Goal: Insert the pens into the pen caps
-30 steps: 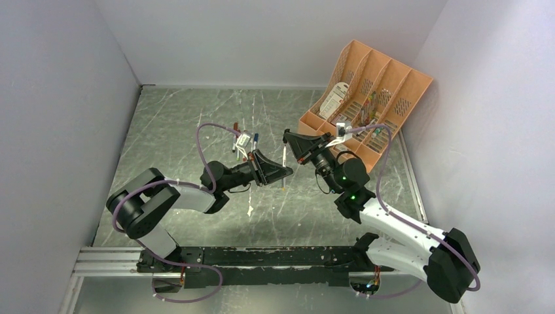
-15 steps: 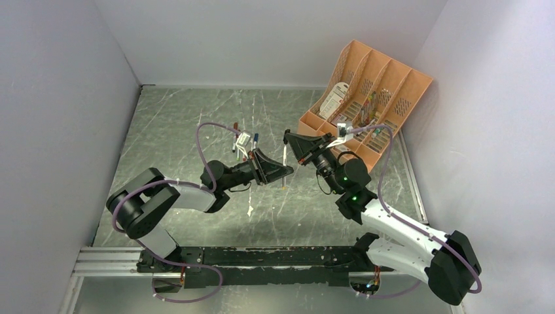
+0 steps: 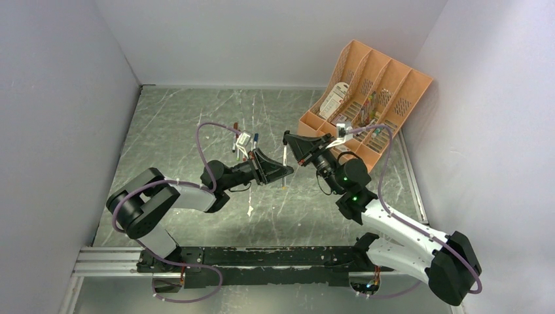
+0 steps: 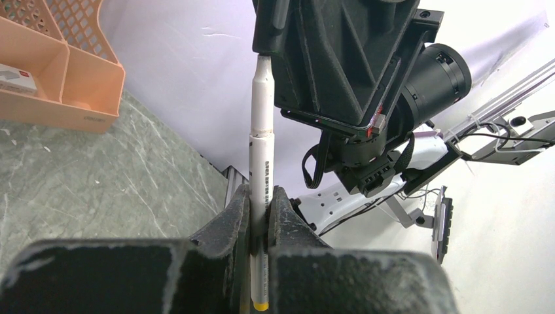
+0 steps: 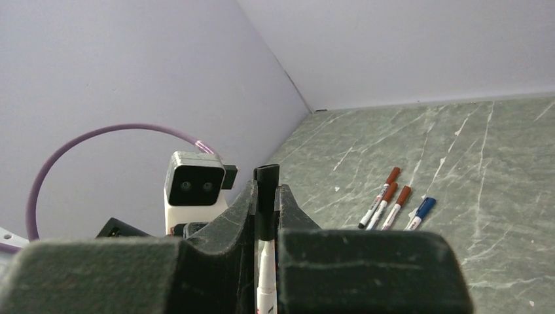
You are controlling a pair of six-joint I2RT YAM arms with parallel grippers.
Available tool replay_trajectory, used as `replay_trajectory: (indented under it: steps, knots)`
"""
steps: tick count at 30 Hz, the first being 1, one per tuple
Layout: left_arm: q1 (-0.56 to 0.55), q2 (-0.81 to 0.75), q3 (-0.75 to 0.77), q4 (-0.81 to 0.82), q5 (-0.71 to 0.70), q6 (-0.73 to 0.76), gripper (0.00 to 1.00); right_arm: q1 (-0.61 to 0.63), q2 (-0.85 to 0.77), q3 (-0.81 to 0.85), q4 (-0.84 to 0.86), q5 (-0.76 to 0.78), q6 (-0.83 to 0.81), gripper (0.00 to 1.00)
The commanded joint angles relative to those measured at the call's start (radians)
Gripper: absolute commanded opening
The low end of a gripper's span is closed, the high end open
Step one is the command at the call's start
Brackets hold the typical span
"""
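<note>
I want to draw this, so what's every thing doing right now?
Left pincer: shut on the pen.
Pen: held, tip meeting the black cap.
Right pincer: shut on the black cap.
Black cap: held; pushed home, cannot tell.
Four loose pens: lying flat, capped.
Orange tray: standing, things in its slots.

Print on pen (image 4: 262, 163) illegible

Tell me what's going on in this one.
Both arms are working on one pen between them. The left gripper is shut on the white pen, and the right gripper is shut on a black cap at the pen's far end. The pen's narrow neck shows outside the cap, so it does not look fully seated. Four capped pens lie on the table; an orange tray sits back right.
</note>
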Motion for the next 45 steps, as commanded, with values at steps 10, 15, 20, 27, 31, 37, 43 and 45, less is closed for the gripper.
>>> replay_trajectory:
  steps: [10,15,20,27,31,37,43,45]
  knots:
    - [0.033,-0.063,0.072,-0.104,0.016,0.125,0.07,-0.006,-0.067,-0.002,-0.169,-0.04,-0.043,0.0]
    - [0.032,-0.117,0.127,-0.326,0.028,0.297,0.07,-0.006,-0.055,0.014,-0.228,-0.124,-0.072,0.0]
    - [0.032,-0.172,0.202,-0.574,0.007,0.496,0.07,-0.006,-0.082,-0.03,-0.183,-0.182,-0.081,0.02]
    - [0.033,-0.204,0.255,-0.805,-0.009,0.706,0.07,-0.006,-0.177,-0.025,-0.202,-0.151,-0.109,0.44]
    - [0.033,-0.216,0.26,-0.858,-0.011,0.776,0.07,-0.006,-0.195,0.013,-0.256,-0.115,-0.145,0.51]
    - [0.031,-0.236,0.256,-0.881,0.004,0.829,0.07,-0.006,-0.151,0.069,-0.302,-0.046,-0.146,0.52]
    - [0.024,-0.282,0.231,-0.856,0.003,0.851,0.07,-0.006,-0.09,0.113,-0.329,-0.038,-0.115,0.51]
    - [0.022,-0.289,0.231,-0.86,0.0,0.86,0.07,-0.006,-0.081,0.118,-0.325,-0.052,-0.114,0.47]
